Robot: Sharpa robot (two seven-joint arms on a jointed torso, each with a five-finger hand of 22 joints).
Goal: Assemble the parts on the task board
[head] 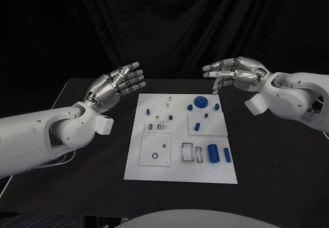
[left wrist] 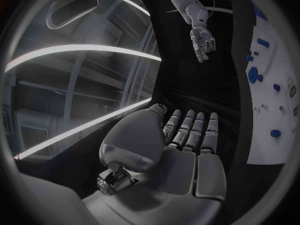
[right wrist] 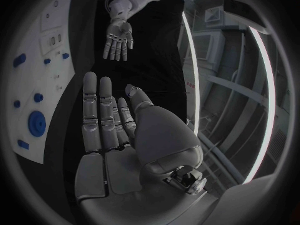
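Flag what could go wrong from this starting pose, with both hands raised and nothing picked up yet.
1. The blue parts are small and sit close together on the white board; broad fingers reaching for one may knock its neighbours.
2. The two cylinders near the board's front lie side by side and look easy to roll.
3. The left hand and right hand are both open above the board's far end; reaching in together could make them collide.

- A black counter [head: 82, 156] stands before a black curtain [head: 164, 33];
- long white light strips [left wrist: 81, 50] curve overhead; pale grey panels sit beside them.
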